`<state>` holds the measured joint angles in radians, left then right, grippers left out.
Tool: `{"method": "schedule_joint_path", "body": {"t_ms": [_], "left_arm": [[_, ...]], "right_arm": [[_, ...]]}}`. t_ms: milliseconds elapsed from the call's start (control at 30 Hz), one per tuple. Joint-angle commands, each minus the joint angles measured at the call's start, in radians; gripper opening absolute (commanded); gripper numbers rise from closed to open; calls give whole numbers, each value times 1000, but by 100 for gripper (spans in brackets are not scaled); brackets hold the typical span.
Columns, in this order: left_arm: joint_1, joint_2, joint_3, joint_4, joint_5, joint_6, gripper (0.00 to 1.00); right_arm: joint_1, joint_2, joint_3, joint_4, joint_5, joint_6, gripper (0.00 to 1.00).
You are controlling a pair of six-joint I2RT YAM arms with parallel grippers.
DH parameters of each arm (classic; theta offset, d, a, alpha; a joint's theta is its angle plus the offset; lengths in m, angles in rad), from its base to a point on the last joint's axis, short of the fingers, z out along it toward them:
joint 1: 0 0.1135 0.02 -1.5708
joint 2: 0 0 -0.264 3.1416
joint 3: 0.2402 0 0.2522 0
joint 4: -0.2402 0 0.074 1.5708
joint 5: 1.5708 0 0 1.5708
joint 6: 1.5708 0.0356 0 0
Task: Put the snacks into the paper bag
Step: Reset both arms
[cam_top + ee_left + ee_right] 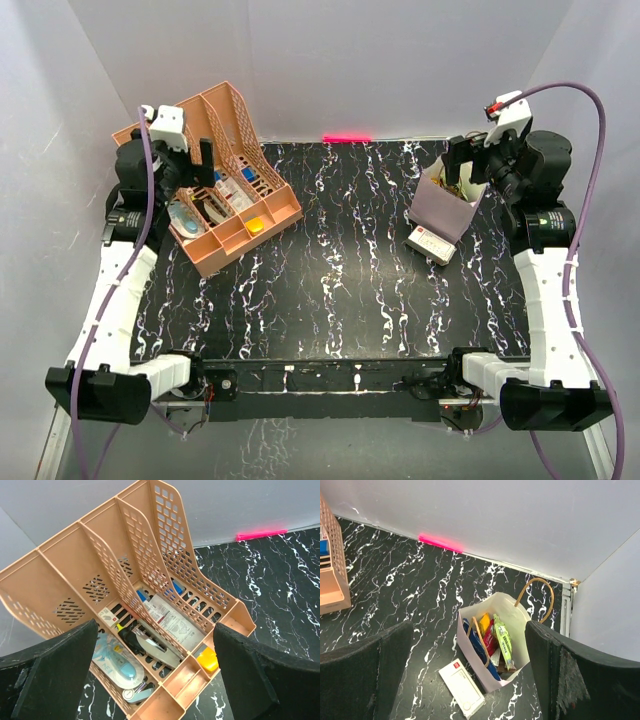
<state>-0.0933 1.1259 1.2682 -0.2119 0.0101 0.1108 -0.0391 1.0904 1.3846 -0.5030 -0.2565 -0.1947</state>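
My left pincer (155, 630): jaws spread wide and holding nothing, hanging over the peach organiser (65, 570) at the far left of the tabletop (340, 270).
My right pincer (469, 627): jaws wide apart too and empty, poised above the paper bag (512, 610).
Paper bag: stands upright near the far right corner, mouth open towards me, one cord handle (537, 587) arching over its far rim.
Snacks (490, 637): all the ones I can see sit inside the bag, standing on end.
Snacks, by colour: a green packet (502, 640), a yellow one (484, 622), a red one between them, and a dark blue packet (477, 650) along the near wall.
White box (461, 687): lies flat on the tabletop just beside the bag's foot, red mark at one corner.
Organiser: slotted dividers tilted back, small items lying among its compartments, a yellow piece (207, 660) in a front tray.
Tabletop: black with white veins, a pink strip (347, 137) glowing at its far edge.
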Motion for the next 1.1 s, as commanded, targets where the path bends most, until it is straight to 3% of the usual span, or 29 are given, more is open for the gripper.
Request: {"method": "schedule_joint_path", "body": {"t_ms": [0, 233, 900, 1067], "left_arm": [[7, 45, 92, -12, 44, 3, 98], [8, 64, 156, -93, 52, -7, 98], [25, -19, 66, -109, 95, 14, 99], [25, -10, 112, -172, 192, 23, 98]], "right_arm": [[-5, -6, 36, 104, 35, 17, 99], [-5, 3, 61, 87, 91, 37, 98], [-7, 5, 93, 35, 39, 52, 99], [-11, -22, 89, 27, 28, 54, 99]]}}
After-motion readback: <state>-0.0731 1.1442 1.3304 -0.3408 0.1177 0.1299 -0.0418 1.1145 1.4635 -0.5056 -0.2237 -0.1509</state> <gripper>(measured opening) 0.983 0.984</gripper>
